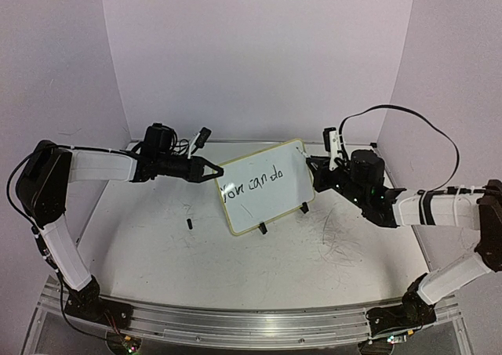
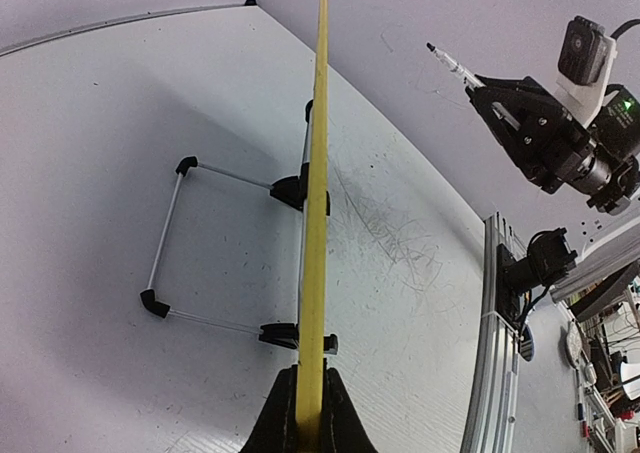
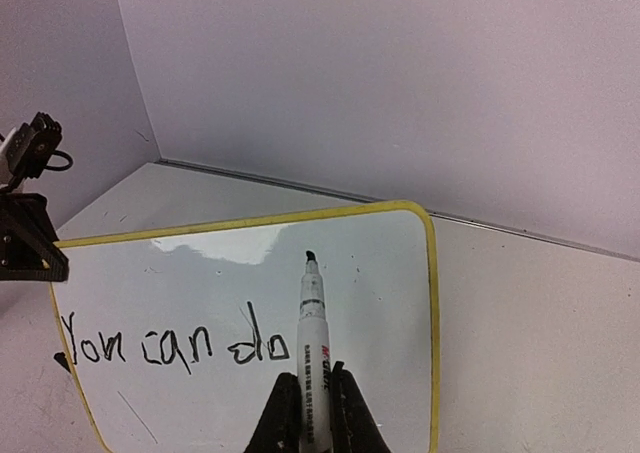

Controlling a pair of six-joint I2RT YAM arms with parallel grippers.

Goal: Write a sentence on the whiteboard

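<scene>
Whiteboard (image 1: 271, 189), mid-table between the two arms, upright on its black feet with a thin wire stand (image 2: 165, 235) behind; seen edge-on from the left wrist as a narrow yellow strip (image 2: 318, 173); turned at an angle in the top view, near corner toward the left arm, far corner toward the right. Carries the sentence (image 3: 170, 345) in thin black marker, reading "You can do" and ending about two thirds across the face; right third of the face bare apart from faint smudges.

Left gripper (image 1: 213, 169) clamped tight on the board's left edge, jaws closed flat against both faces of the yellow rim (image 2: 310, 418); arm stretched level across from the left.

Right gripper (image 3: 312, 398) closed around a marker (image 3: 312, 323), white barrel standing up between the jaws, black tip uppermost, just above and right of "do"; from the left wrist, tip (image 2: 432, 49) clear of the board face, not touching.

On the table (image 1: 157, 253): a small black item (image 1: 189, 224) lying left of the board, well apart from it; grey scribble marks (image 1: 339, 233) on the surface to the right.
</scene>
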